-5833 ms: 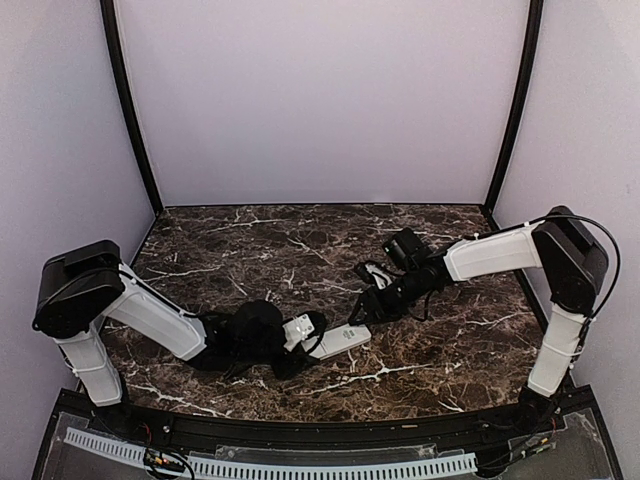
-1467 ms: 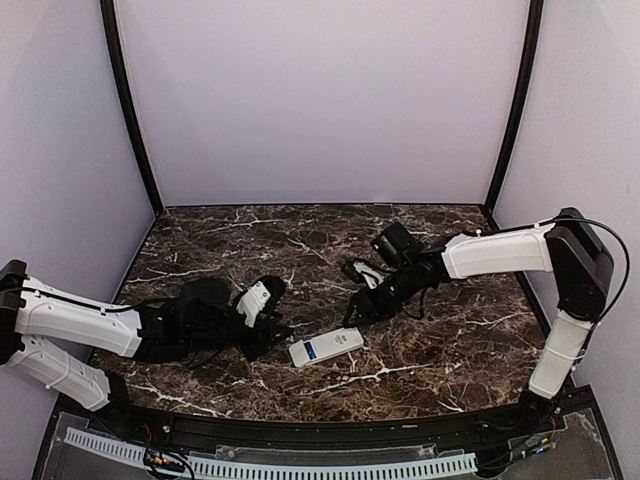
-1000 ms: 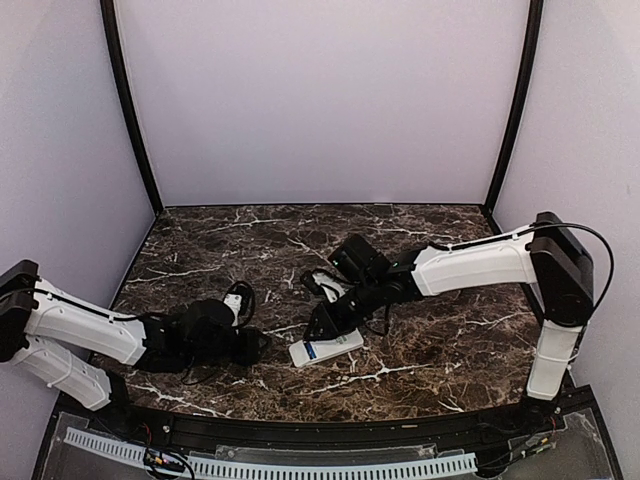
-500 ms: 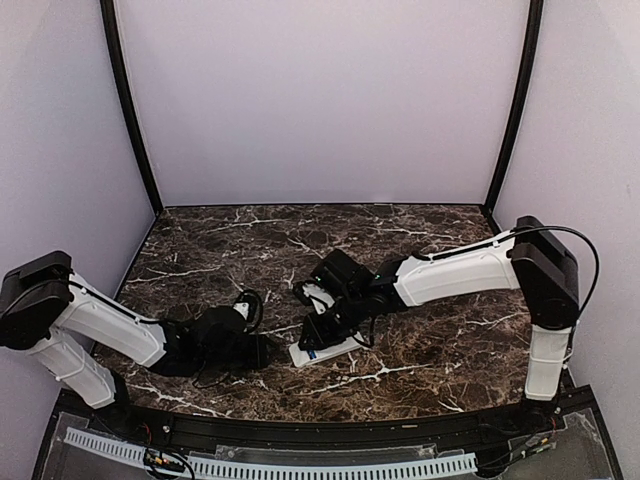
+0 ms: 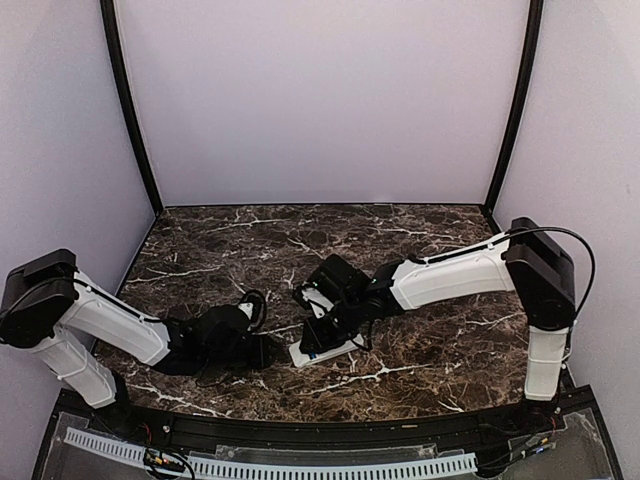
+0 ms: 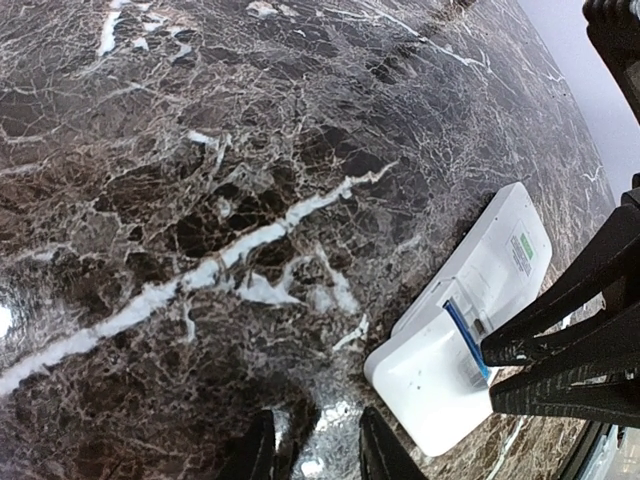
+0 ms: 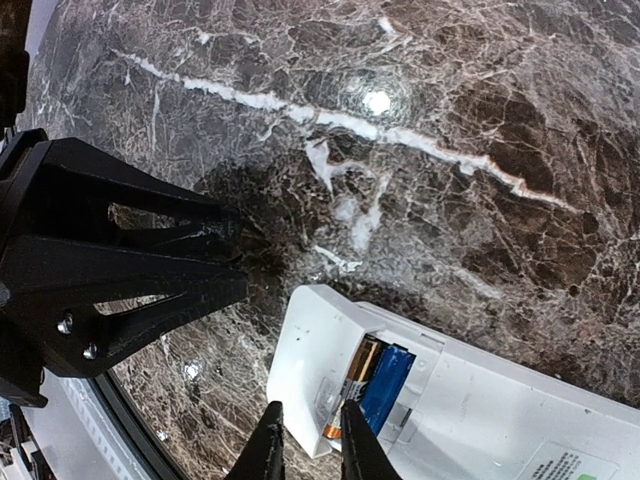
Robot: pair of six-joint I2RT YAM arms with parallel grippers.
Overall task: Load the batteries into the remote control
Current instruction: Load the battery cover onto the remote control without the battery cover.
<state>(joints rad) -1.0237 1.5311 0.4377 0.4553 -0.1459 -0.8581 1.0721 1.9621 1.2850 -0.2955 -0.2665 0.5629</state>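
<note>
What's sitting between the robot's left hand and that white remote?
Nothing. In the left wrist view, only bare marble table lies between the left hand and the remote control.

Both arms share one build: smooth white shells over the long links, with bulky matte-black housings at the joints. The left arm (image 5: 110,322) and the right arm (image 5: 450,278) each turn black toward the wrist. A thin black cable (image 5: 590,262) arcs off the right arm's upper housing. The left claw (image 6: 315,455) is black, with tapering, open-framed fingers bearing two small silver screws (image 7: 66,323) — the right claw (image 7: 305,445) looks alike.
</note>
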